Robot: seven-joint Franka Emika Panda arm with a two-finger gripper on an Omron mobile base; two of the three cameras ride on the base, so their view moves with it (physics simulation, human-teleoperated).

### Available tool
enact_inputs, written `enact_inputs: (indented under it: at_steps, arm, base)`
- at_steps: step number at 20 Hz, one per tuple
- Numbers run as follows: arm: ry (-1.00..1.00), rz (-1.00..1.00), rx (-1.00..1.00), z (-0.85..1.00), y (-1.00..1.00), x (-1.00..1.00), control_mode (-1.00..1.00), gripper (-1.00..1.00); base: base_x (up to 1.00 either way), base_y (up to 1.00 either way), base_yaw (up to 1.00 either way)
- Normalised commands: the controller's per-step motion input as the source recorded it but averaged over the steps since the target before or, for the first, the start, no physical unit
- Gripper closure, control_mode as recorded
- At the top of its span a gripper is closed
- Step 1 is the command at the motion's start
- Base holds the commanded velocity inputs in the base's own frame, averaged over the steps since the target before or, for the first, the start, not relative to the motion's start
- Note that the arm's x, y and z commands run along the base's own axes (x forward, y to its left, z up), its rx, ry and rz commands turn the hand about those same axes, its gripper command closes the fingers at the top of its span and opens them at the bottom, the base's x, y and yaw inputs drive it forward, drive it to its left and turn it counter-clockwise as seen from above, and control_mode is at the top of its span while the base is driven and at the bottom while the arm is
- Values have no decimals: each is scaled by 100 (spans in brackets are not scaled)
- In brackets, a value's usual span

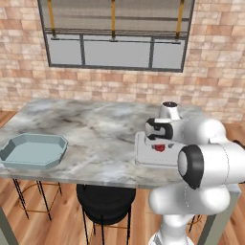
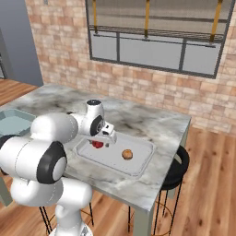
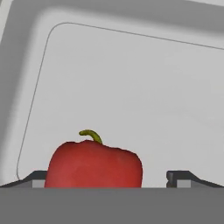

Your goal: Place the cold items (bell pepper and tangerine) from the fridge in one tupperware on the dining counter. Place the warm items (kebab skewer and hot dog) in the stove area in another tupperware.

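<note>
A red bell pepper [image 3: 94, 162] with a green stem sits on the floor of a white tupperware [image 3: 131, 78] on the marble dining counter. My gripper [image 3: 109, 179] is open, with one tip on each side of the pepper and a gap on the right. From the base, the gripper [image 2: 107, 138] hangs low over the pepper [image 2: 97, 144], and the tangerine [image 2: 127, 154] lies in the same tupperware [image 2: 143, 168]. The left base view has the gripper [image 1: 160, 142] above the pepper [image 1: 160, 148] in this tupperware [image 1: 143, 155]. The kebab skewer and hot dog are out of view.
A second, light blue tupperware [image 1: 33, 150] stands at the counter's left end, also seen as the blue tupperware [image 2: 11, 122]. Black stools [image 1: 105, 201] stand under the counter's near edge and at its right side [image 2: 177, 166]. A brick wall with a window lies behind.
</note>
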Motion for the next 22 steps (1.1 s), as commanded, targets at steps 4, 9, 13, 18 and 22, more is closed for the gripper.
enact_inputs:
  at_steps: [4,9,13,18,22]
  arm:
    - [0,0,1,-22,-18,2,-100,-100]
    - [0,0,2,-14,-13,21,-100,-100]
    - [0,0,0,-20,-5,17,-100,-100]
    - [-3,0,0,-1,-1,-2,-100,-100]
    - [-19,0,0,63,-3,-64,-100,-100]
  base:
    - [0,0,0]
    - [0,0,0]
    - [0,0,0]
    - [0,0,0]
    - [0,0,0]
